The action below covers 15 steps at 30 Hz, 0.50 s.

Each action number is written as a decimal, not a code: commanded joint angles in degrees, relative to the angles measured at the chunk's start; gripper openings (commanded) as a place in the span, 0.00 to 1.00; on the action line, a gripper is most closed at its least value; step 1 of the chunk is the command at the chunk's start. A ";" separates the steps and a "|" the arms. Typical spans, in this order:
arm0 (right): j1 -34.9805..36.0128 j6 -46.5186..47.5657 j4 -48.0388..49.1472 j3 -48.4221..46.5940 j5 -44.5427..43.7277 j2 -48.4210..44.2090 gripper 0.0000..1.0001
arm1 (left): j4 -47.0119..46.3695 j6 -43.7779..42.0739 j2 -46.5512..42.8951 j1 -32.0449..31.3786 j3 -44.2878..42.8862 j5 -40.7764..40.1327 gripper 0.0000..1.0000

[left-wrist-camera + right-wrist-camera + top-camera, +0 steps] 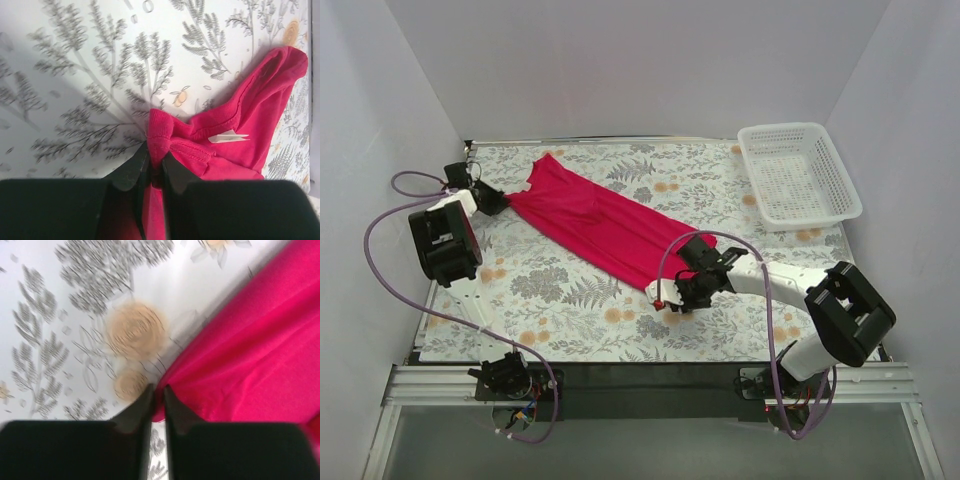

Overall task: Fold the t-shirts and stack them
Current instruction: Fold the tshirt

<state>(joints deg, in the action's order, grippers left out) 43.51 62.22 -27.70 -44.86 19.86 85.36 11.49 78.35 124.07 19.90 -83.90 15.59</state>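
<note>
The magenta-red t-shirt [605,228] lies stretched in a long diagonal band from far left to near right on the floral table. My left gripper [492,199] is shut on the cloth at its far-left end; in the left wrist view the pinched fold [161,135] sits between the jaws [155,162], with the white neck tag [227,137] beside it. My right gripper [672,296] is shut on the shirt's near-right corner; in the right wrist view the cloth edge [165,407] is pinched between the nearly closed jaws, and the shirt [250,355] spreads to the right.
A white plastic mesh basket [798,174] stands at the back right of the table. The floral tablecloth [560,290] covers the surface. White walls enclose left, back and right. Purple cables loop by the left arm [445,240].
</note>
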 commanded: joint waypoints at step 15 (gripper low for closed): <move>8.36 -14.31 -6.66 -10.77 5.63 -2.04 0.51 | -2.96 -6.27 -5.76 -0.56 -8.22 4.27 0.60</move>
<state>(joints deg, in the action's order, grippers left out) 52.88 49.63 -33.01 -52.16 24.03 85.62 9.89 74.32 124.84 19.07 -91.02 17.93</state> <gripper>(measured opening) 0.510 0.601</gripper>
